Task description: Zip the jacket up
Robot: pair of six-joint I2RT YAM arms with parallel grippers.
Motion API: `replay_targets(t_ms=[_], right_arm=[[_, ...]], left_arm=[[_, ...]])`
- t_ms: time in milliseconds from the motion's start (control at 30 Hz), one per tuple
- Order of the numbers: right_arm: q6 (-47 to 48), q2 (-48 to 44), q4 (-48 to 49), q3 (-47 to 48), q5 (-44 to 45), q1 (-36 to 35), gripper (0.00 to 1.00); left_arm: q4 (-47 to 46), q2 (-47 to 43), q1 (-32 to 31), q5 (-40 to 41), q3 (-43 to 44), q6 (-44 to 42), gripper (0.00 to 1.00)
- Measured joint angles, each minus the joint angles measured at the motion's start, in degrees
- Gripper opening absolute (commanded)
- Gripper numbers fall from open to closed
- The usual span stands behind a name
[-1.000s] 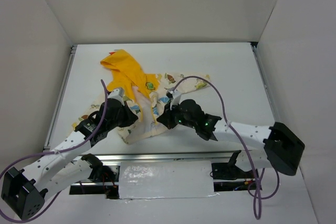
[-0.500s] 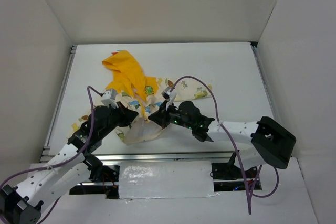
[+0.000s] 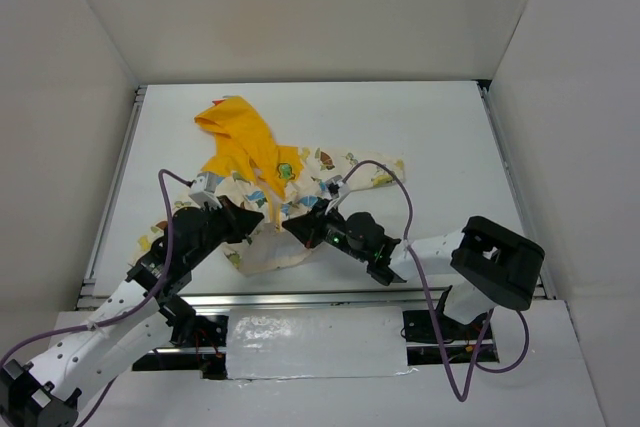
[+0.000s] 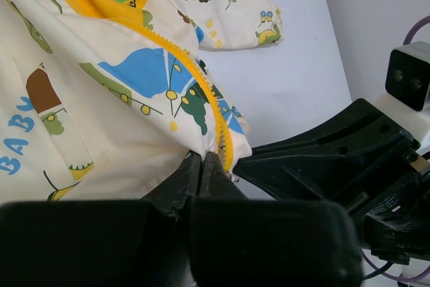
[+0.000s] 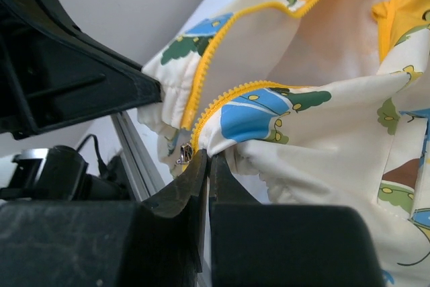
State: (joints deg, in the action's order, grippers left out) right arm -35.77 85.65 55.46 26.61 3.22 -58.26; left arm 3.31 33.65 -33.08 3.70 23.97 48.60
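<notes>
A child's cream jacket [image 3: 262, 179] with cartoon animals lies left of centre on the white table [image 3: 430, 127], its yellow hood [image 3: 235, 125] toward the far wall and its hem at the near edge. The 2 front panels gape apart along the yellow zipper [image 4: 201, 92]. The left gripper [image 4: 201, 160] is pinched tight on 1 bottom corner. The right gripper [image 5: 203, 160] is clamped on the other, just beside the small metal slider [image 5: 186, 154]. Each arm's black body blocks part of the other's wrist view. A purple cable [image 3: 403, 199] loops above the right arm, and a metal rail [image 5: 138, 156] runs beneath the hem.
</notes>
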Motion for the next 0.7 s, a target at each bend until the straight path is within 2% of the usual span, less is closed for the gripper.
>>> replay_targets(t_ms=[267, 700], right_arm=[[-2.8, 1.9, 7.7, -1.9, 0.6, 0.0, 0.00], [-5.3, 2.8, 9.0, -1.9, 0.8, 0.2, 0.00]], left_arm=[[-1.9, 0.0, 0.0, -0.2, -0.8, 1.3, 0.00], [-3.1, 0.6, 0.0, -1.1, -0.9, 1.7, 0.00]])
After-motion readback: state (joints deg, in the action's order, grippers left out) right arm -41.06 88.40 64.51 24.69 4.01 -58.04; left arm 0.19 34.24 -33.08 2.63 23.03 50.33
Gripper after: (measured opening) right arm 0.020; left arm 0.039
